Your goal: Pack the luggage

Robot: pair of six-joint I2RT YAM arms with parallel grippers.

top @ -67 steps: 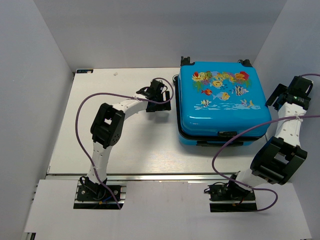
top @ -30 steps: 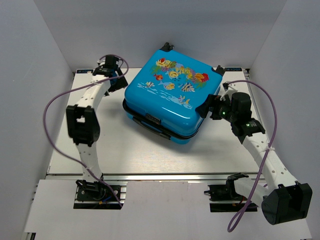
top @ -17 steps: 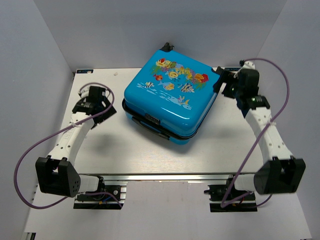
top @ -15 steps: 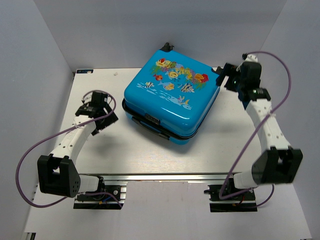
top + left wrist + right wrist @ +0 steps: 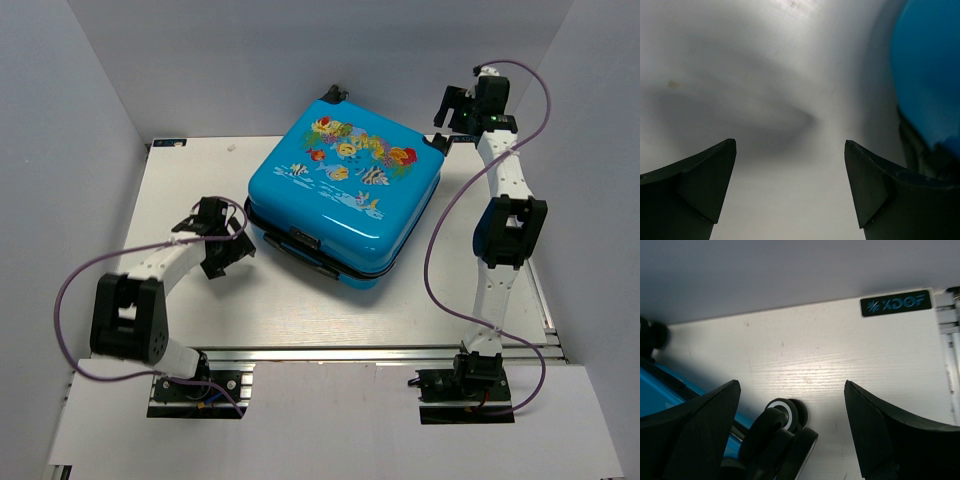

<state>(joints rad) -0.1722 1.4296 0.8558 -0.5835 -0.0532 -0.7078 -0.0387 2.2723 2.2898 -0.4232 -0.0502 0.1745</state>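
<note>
Closed luggage [image 5: 343, 195] is being flanked on the table [image 5: 300, 310]. The left gripper [image 5: 790, 144], splayed and empty, is being held off its near-left edge. The right gripper [image 5: 791, 383], splayed and empty, is being held over its far-right wheel [image 5: 781, 411], where snagging is being risked.

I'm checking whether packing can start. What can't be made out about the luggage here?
- Top view: the luggage lid is down, hiding its inside.
- Top view: dark front fitting too small to identify.
- Left wrist view: luggage blurred, cut by the right edge.
- Right wrist view: only wheels and a blue sliver show; the frame edge cuts the rest.
</note>
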